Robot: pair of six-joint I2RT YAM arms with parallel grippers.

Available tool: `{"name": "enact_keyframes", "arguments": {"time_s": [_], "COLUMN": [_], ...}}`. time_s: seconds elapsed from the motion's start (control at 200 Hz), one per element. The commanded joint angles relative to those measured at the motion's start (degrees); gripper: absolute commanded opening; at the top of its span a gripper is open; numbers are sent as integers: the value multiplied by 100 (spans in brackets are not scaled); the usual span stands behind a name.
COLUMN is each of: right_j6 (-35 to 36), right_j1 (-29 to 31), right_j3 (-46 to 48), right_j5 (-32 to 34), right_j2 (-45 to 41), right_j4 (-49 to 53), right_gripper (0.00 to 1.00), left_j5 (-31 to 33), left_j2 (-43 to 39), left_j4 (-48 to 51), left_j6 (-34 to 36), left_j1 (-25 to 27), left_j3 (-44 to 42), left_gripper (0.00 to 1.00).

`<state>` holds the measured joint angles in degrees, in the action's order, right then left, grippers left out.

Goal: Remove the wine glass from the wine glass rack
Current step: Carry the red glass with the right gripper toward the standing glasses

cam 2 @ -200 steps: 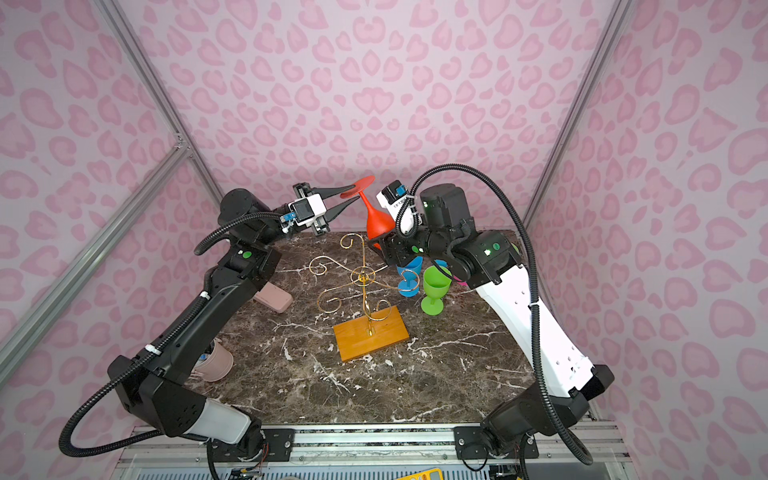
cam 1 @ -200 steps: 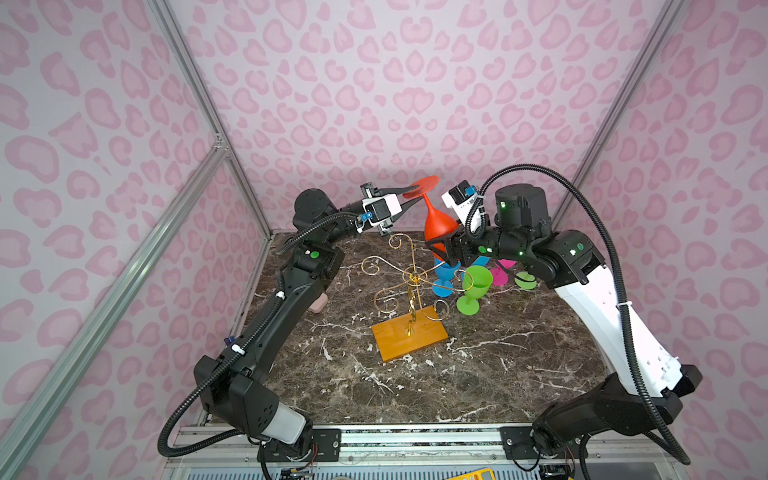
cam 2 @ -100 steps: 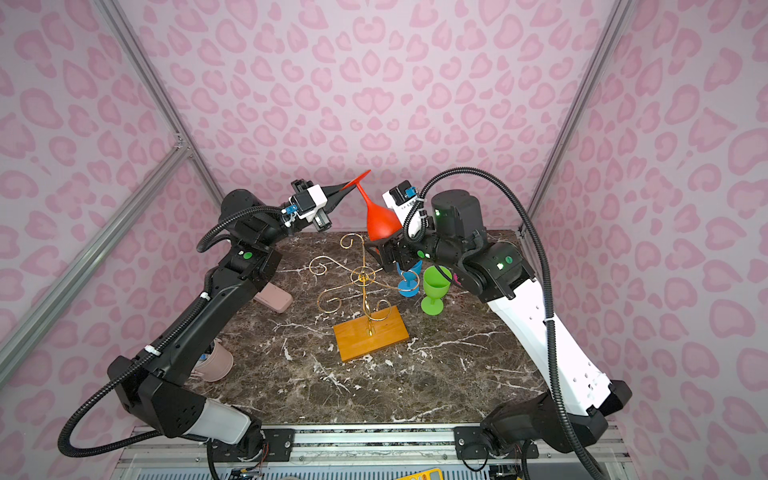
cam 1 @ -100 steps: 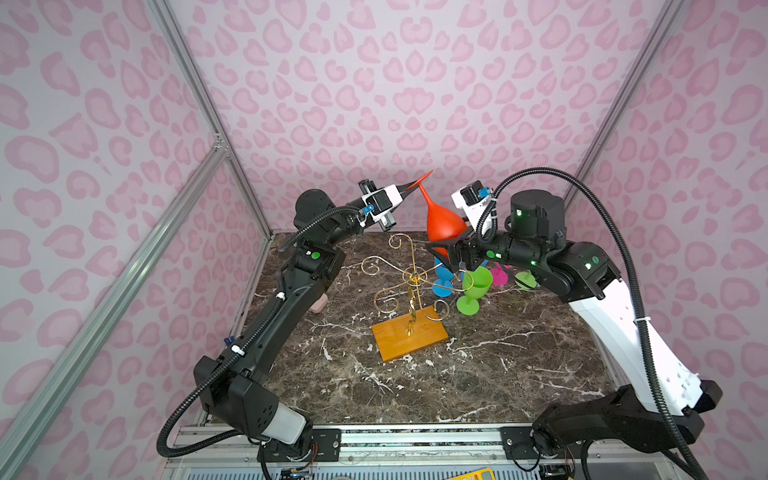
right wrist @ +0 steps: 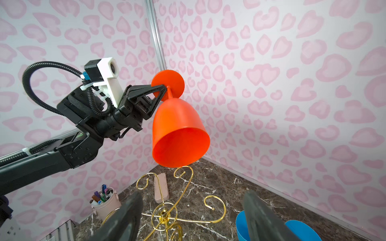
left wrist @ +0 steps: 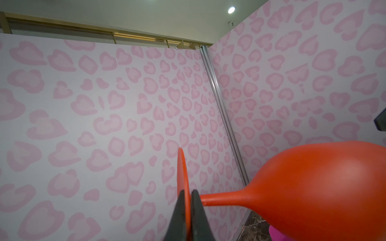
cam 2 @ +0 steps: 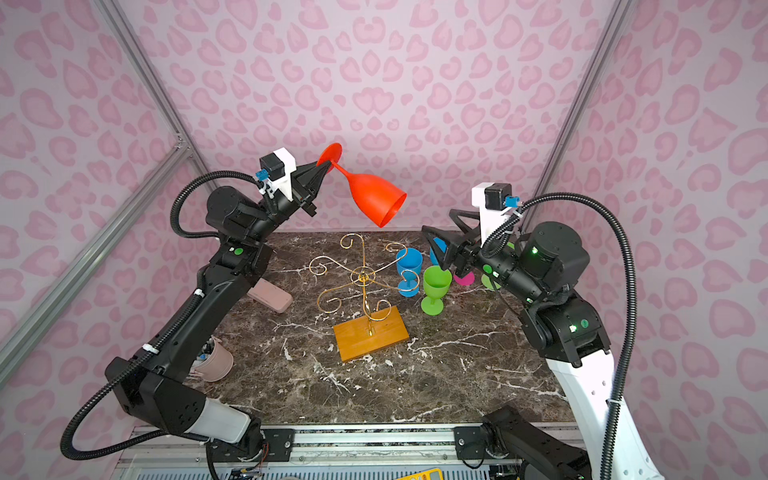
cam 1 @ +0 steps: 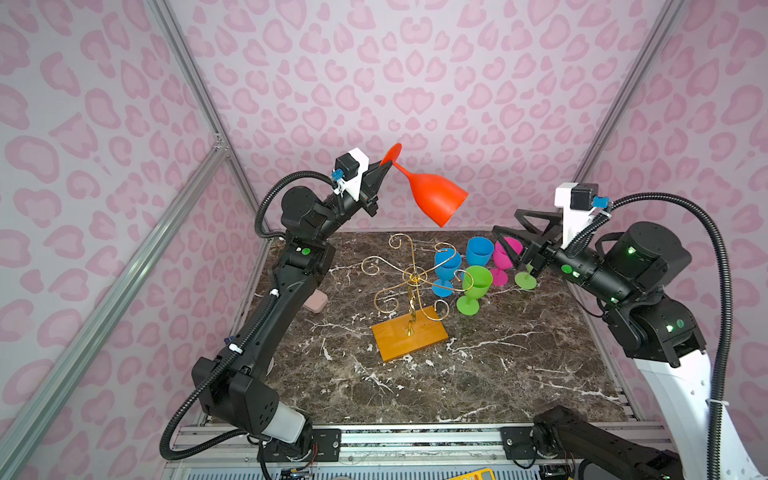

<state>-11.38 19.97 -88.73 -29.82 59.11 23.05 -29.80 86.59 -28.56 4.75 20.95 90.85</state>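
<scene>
My left gripper (cam 1: 385, 165) pinches the glass (cam 1: 436, 198) by its foot, high over the rack (cam 1: 409, 277), bowl tipped down. It's clear of the wire arms, so removal looks done. Right gripper (right wrist: 192, 195) hangs wide and empty by the cups (cam 1: 478, 250). Only passing it to the right gripper and setting it down remain, I reckon.

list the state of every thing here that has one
red wine glass, off the rack, held by its foot, tilted bowl-down in the air
left gripper, shut on the red wine glass's foot
right gripper, open, holding nothing
wine glass rack, upright on the table, arms bare
front green glass, upright on the table
blue glass beside the rack, upright on the table
pen cup, upright, pens inside
</scene>
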Motion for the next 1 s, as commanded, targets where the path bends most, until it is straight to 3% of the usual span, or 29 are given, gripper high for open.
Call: {"name": "enact_keyframes", "arguments": {"time_s": [0.0, 0.145, 0.36, 0.67, 0.805, 0.995], "right_j6": [-342, -554, -892, -980, -941, -881], "right_j1": [-140, -138, -108, 199, 377, 536], "right_j3": [118, 140, 42, -265, -462, -610], "right_j5": [-461, -673, -985, -868, -825, -746], "right_j2": [118, 464, 1043, 1703, 1961, 2079], "right_j4": [-421, -824, -1519, -1860, -1875, -1756], "right_gripper": [64, 57, 55, 49, 34, 3], "left_j5": [-73, -166, -137, -188, -245, -290], "left_j2": [-35, -89, -143, -124, -132, -173], "left_j4": [-399, -462, -474, -510, -502, -497], "left_j6": [-650, -839, -873, -1016, -1107, -1196], "left_j1": [-22, -27, -28, -25, -30, -28], "left_j3": [-23, -105, -225, -234, -243, -302], "left_gripper": [3, 3, 3, 3, 3, 3]}}
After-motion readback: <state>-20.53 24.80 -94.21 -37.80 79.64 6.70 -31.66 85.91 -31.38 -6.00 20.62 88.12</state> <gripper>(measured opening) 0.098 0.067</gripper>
